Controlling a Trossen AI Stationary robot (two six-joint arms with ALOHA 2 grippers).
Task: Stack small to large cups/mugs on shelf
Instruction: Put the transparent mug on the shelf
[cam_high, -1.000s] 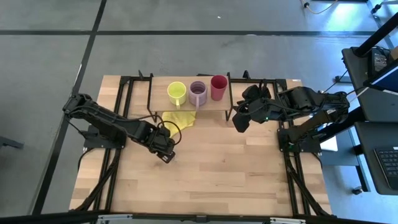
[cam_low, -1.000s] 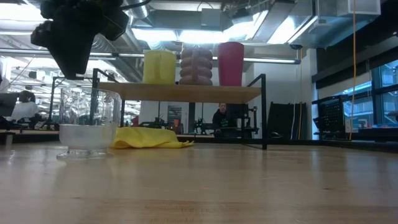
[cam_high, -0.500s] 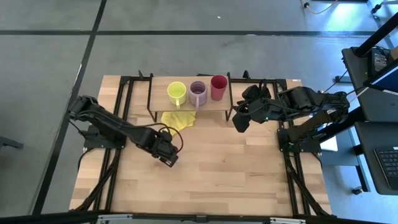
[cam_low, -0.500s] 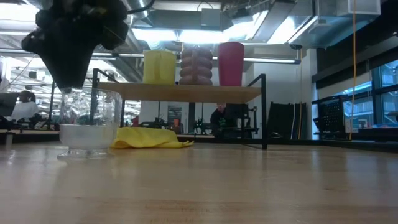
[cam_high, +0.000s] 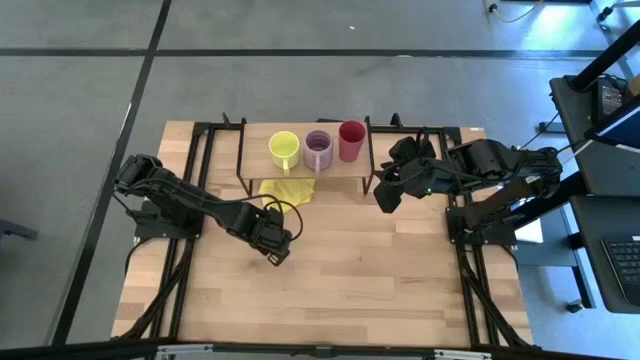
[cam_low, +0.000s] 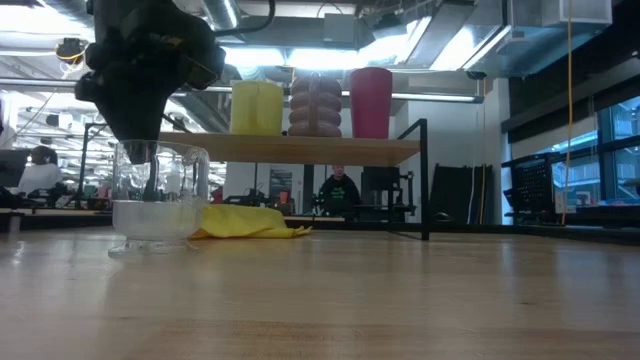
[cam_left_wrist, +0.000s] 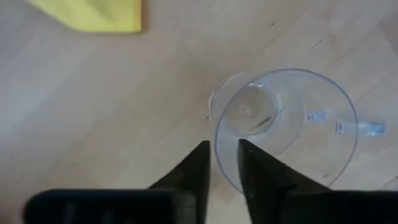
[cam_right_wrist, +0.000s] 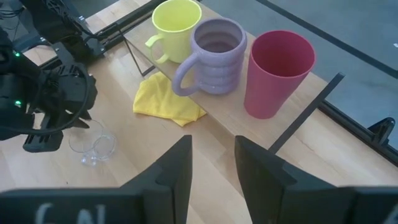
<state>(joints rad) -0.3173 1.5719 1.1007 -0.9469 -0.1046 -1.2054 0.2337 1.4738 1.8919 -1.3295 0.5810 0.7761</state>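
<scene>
The left hand (cam_left_wrist: 222, 163) hangs low over the table (cam_high: 380, 280) with its two fingers set narrow, a slim gap between them, and that gap straddles the near rim of the tiny clear glass (cam_left_wrist: 286, 127). One finger sits just inside the wall, the other just outside, so the hold looks like a rim pinch that has not yet closed; in the low view the left hand (cam_low: 140, 150) dips into the mouth of the glass (cam_low: 160, 198), which stands upright on the table, apart from the yellow cloth (cam_high: 285, 190).

The glass likely weighs very little, is stiff, smooth and brittle. A thin wall offers little friction, so a firm but gentle pinch well down the wall should hold better than the lip alone, and a fast lift could let it swing or slip.

On the shelf (cam_high: 360, 166) the lime-yellow mug (cam_high: 284, 149), the lilac mug (cam_high: 318, 149) and the red cup (cam_high: 352, 139) stand in a row, leaving room at the end beside the yellow one.

The right hand (cam_high: 385, 196) waits beside the shelf's far end, its fingers (cam_right_wrist: 174, 171) parted a moderate way and holding nothing.
</scene>
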